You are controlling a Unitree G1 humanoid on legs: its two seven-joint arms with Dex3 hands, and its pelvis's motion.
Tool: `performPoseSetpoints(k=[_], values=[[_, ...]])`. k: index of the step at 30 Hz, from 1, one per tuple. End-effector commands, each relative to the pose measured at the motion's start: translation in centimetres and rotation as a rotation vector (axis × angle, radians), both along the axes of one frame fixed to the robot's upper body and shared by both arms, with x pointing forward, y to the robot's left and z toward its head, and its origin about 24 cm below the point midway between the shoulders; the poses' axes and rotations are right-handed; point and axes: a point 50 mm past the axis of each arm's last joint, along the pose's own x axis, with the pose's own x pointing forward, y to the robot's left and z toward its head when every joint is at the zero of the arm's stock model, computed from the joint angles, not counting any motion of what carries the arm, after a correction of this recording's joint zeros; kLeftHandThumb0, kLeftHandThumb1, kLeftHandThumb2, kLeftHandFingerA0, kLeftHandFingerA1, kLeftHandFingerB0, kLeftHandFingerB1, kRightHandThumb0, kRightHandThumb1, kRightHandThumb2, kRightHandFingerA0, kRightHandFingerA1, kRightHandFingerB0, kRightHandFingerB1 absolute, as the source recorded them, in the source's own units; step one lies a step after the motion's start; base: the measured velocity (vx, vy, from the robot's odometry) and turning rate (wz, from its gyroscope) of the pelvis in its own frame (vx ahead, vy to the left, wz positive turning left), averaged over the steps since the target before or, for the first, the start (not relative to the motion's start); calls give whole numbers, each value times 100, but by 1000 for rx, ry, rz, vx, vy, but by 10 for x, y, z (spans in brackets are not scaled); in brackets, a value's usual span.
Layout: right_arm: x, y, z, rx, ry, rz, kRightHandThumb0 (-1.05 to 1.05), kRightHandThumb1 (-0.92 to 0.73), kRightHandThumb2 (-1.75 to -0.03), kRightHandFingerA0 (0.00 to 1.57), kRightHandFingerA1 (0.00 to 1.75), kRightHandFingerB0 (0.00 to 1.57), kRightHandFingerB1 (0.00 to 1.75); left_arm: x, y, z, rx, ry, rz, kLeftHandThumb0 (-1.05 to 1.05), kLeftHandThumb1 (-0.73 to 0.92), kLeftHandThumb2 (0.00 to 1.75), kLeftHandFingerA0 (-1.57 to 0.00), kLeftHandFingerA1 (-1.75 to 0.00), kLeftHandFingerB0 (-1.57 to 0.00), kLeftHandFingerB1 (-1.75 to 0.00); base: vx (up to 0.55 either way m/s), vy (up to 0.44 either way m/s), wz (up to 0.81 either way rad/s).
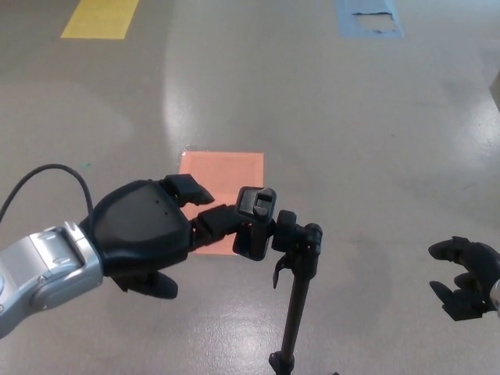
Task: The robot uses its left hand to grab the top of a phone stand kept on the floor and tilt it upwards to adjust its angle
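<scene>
Black throughout, the phone stand (pixel 295 289) consists of a thin pole rising from the floor (pixel 351 133) at the 6 o'clock edge of the head view, a knuckle joint with a small lever hanging below it, and a rectangular clamp head (pixel 255 222) at the top. The pole leans slightly, its top toward 1 o'clock. The clamp head sits to the 9 o'clock side of the joint, just below picture centre, and is tipped so that its upper face with a small recessed panel shows to the camera.

The left hand (pixel 148 234) enters from 8 o'clock on a silver forearm with a black cable looping above it. Its fingers (pixel 215 221) extend toward 3 o'clock and are open, one touching the clamp head from the 9 o'clock side; one finger rides above, near the head's top edge.

The right hand (pixel 465 280) sits at the 4 o'clock edge, well apart from the stand. Its fingers are spread and hold nothing.

On the grey, glossy floor, an orange patch (pixel 221 191) lies behind the clamp head, partly covered by the left hand. A yellow patch (pixel 100 17) lies at 11 o'clock, and a blue patch (pixel 370 17) at 1 o'clock.
</scene>
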Motion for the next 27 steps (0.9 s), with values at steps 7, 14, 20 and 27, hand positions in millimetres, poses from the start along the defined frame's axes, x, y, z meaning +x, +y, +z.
performPoseSetpoints(k=[7, 14, 20, 27], values=[[-3, -1, -4, 15, 9, -7, -25, -61, -108, 7, 51, 7, 49, 34, 33, 38, -117, -46, 215, -69, 50, 82, -21, -45, 0, -10, 0, 0, 0], [-4, 1, -5, 4, 11, 2, -24, -60, -108, 9, 52, 8, 50, 40, 51, 31, -118, -16, 290, -67, 48, 81, -21, -45, 0, -14, 0, 0, 0], [-5, 1, -6, -2, 11, 5, -24, -59, -107, 9, 52, 9, 50, 39, 53, 23, -119, 18, 299, -73, 50, 80, -17, -41, 0, -5, 0, 0, 0], [-5, 1, -7, -13, 16, 15, -24, -60, -108, 9, 52, 9, 50, 41, 77, 8, -185, 48, 413, -68, 51, 84, -24, -46, 0, -15, 0, 0, 0]])
